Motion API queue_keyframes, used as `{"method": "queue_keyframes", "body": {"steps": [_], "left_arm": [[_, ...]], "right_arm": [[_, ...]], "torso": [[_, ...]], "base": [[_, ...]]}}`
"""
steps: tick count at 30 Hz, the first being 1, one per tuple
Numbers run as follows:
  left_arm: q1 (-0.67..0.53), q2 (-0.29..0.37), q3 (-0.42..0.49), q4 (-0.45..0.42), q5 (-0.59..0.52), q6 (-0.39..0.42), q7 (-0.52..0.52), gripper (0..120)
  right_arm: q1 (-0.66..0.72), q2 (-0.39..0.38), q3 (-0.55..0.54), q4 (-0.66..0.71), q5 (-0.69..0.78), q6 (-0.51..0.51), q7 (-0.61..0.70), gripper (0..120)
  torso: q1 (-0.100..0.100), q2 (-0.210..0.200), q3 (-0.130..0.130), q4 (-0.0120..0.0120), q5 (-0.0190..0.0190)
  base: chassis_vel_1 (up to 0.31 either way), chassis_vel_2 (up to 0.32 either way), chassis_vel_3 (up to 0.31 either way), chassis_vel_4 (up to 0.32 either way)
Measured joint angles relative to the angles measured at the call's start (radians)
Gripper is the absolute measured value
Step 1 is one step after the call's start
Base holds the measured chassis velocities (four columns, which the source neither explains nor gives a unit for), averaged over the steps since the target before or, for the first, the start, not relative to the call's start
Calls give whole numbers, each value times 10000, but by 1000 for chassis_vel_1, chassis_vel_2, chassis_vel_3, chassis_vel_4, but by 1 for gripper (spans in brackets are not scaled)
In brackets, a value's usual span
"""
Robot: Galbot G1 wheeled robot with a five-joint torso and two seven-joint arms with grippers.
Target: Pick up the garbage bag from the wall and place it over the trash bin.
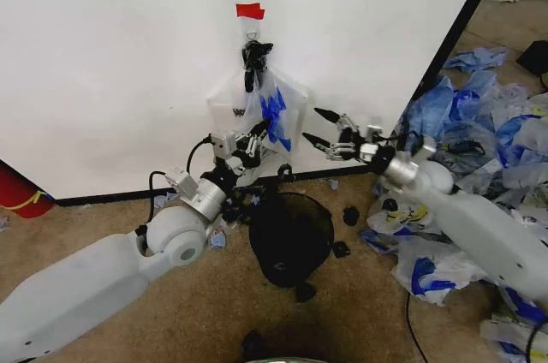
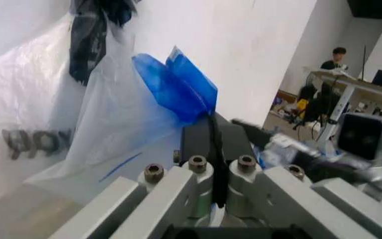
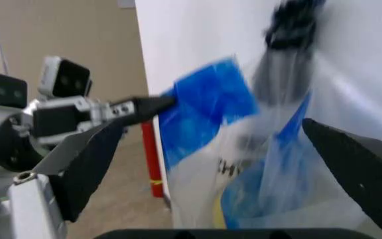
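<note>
Head view: left tool pinches the garbage bag; right tool gapes.

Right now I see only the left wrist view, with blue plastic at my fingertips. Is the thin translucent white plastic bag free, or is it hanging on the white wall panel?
Observer: It is hanging. The garbage bag is held on the wall by a black clip under a piece of red tape, and the left gripper is shut on its blue handle loop.
Operator: Where is the bin?
Observer: The round black wire-mesh trash bin stands on the carpet just below the bag, in front of the wall.
Operator: And my other arm?
Observer: The right gripper is open, level with the bag on its right side.
</note>
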Motion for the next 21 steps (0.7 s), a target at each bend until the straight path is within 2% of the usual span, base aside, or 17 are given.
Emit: {"method": "queue_keyframes", "body": {"steps": [2, 3, 6, 21], "left_arm": [[0, 0, 0, 0, 0, 0, 0, 0], [107, -4, -64, -1, 11, 0, 0, 0], [150, -29, -76, 30, 34, -3, 14, 0], [127, -117, -10, 59, 65, -18, 29, 0]], "right_arm": [[0, 0, 0, 0, 0, 0, 0, 100], [415, 379, -549, -513, 157, -89, -238, 100], [543, 529, -819, -612, 293, -151, -268, 100], [878, 806, -1649, -1211, 808, -617, -653, 100]], "torso": [[0, 0, 0, 0, 0], [-1, 0, -1, -2, -7], [-1, 0, -2, -1, -6], [-2, 0, -1, -3, -1]], "base": [[0, 0, 0, 0], [0, 0, 0, 0], [0, 0, 0, 0], [0, 0, 0, 0]]}}
